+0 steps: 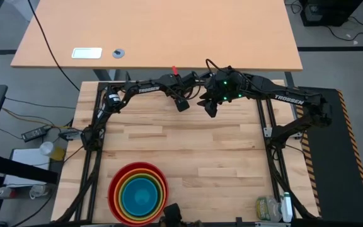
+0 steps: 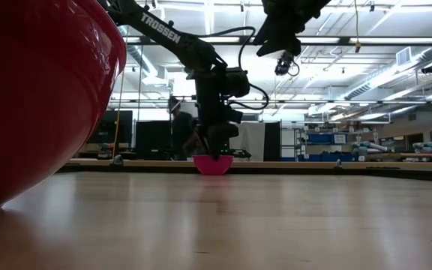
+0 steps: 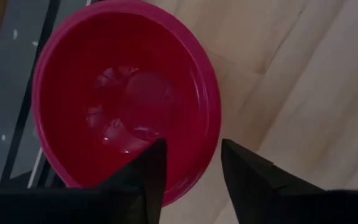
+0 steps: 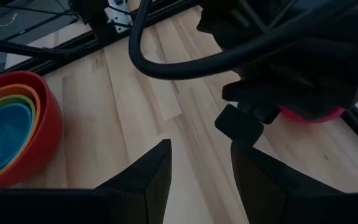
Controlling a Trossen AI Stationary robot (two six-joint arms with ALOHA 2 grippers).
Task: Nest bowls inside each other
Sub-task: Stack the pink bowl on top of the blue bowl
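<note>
At twelve o'clock on the table (image 1: 232, 151), the left gripper (image 3: 190, 163) straddles the pink bowl's (image 3: 126, 99) rim, fingers apart. Right gripper (image 4: 199, 163) hangs beside it, open.

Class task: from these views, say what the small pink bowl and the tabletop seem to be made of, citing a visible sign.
Small pink bowl: probably glossy moulded plastic; highlights glint on its floor. Tabletop: pale wood planks, likely sealed; grain and joints show.
</note>
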